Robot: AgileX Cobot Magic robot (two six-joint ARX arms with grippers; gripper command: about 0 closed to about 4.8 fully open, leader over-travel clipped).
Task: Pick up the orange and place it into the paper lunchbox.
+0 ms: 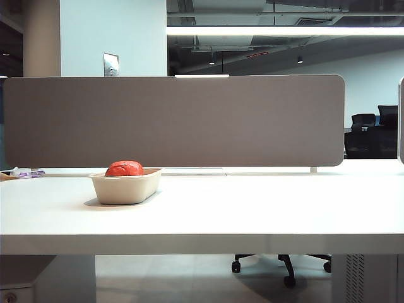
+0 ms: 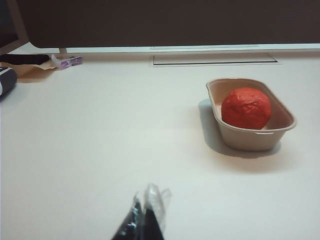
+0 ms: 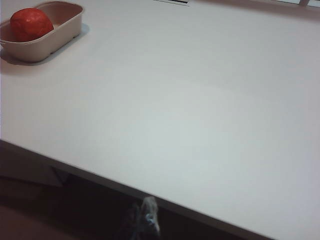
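Note:
The red-orange, wrinkled orange (image 1: 124, 168) (image 2: 246, 108) (image 3: 31, 24) lies inside the beige paper lunchbox (image 1: 126, 187) (image 2: 250, 139) (image 3: 60, 35) on the white table, left of the middle in the exterior view. Neither arm appears in the exterior view. My left gripper (image 2: 146, 212) is shut and empty, well back from the lunchbox over bare tabletop. Held higher than the tabletop, my right gripper (image 3: 144, 215) is shut with nothing in it, far from the lunchbox.
A grey partition panel (image 1: 173, 120) runs along the back of the table. Small items, one of them purple (image 2: 70, 61) (image 1: 28, 173), lie at the far left by the panel. A cable slot (image 2: 215, 59) is set in the tabletop near the panel.

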